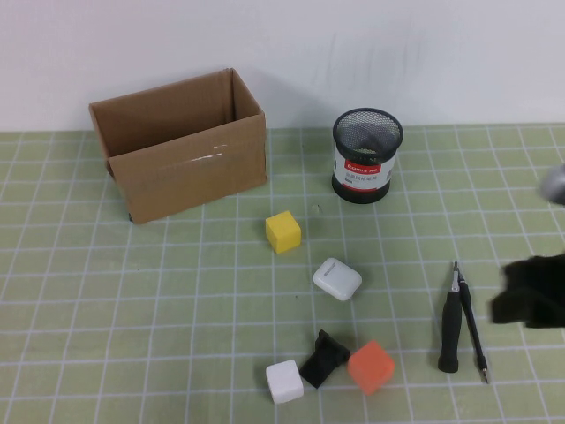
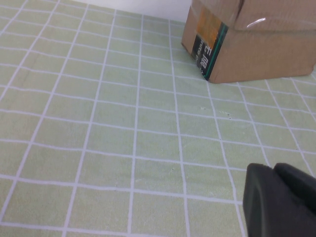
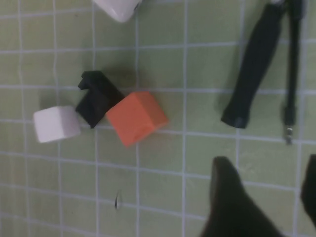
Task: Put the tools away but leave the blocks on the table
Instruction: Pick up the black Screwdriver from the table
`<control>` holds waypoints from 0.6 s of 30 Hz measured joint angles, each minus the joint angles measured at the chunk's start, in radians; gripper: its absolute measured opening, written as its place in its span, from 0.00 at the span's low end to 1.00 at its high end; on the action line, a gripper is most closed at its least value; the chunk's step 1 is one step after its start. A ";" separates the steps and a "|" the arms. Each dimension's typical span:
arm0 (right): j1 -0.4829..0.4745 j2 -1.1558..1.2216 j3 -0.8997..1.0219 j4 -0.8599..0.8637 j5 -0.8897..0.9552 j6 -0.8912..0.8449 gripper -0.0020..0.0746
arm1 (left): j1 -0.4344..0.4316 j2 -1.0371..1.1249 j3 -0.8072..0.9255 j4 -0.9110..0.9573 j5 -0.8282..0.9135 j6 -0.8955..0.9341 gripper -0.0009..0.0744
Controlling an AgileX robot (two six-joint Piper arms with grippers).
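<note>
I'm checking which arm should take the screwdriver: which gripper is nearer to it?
Right. The right gripper, open, hovers just beside the screwdriver at the table's right edge. The left gripper, shut, is far away.

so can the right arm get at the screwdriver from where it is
Probably yes. The right claw is open and sits just beside the screwdriver, with the thin pen-like tool between them. That tool lies close alongside, so it may get nudged. The left claw is shut, parked far off.

An open cardboard box [image 1: 181,146] and a black mesh cup [image 1: 367,155] are seen at the back. A white case [image 1: 337,279] and a small black object [image 1: 323,359] are seen nearer.
</note>
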 joint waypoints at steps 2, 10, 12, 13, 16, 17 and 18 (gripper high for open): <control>0.064 0.053 -0.018 -0.056 -0.034 0.087 0.41 | 0.000 0.000 0.000 0.000 0.000 0.000 0.01; 0.240 0.251 -0.141 -0.357 -0.076 0.462 0.44 | 0.000 0.000 0.000 0.000 0.000 0.000 0.01; 0.247 0.303 -0.174 -0.369 -0.088 0.490 0.44 | 0.000 0.000 0.000 0.000 0.000 0.000 0.01; 0.248 0.329 -0.189 -0.369 -0.097 0.497 0.44 | 0.000 0.000 0.000 0.000 0.000 0.000 0.01; 0.248 0.395 -0.218 -0.371 -0.122 0.522 0.44 | 0.000 0.000 0.000 0.000 0.000 0.000 0.01; 0.248 0.416 -0.223 -0.371 -0.134 0.529 0.44 | 0.000 0.000 0.000 0.000 0.000 0.000 0.01; 0.248 0.437 -0.225 -0.371 -0.141 0.532 0.44 | 0.000 0.000 0.000 0.000 0.000 0.000 0.01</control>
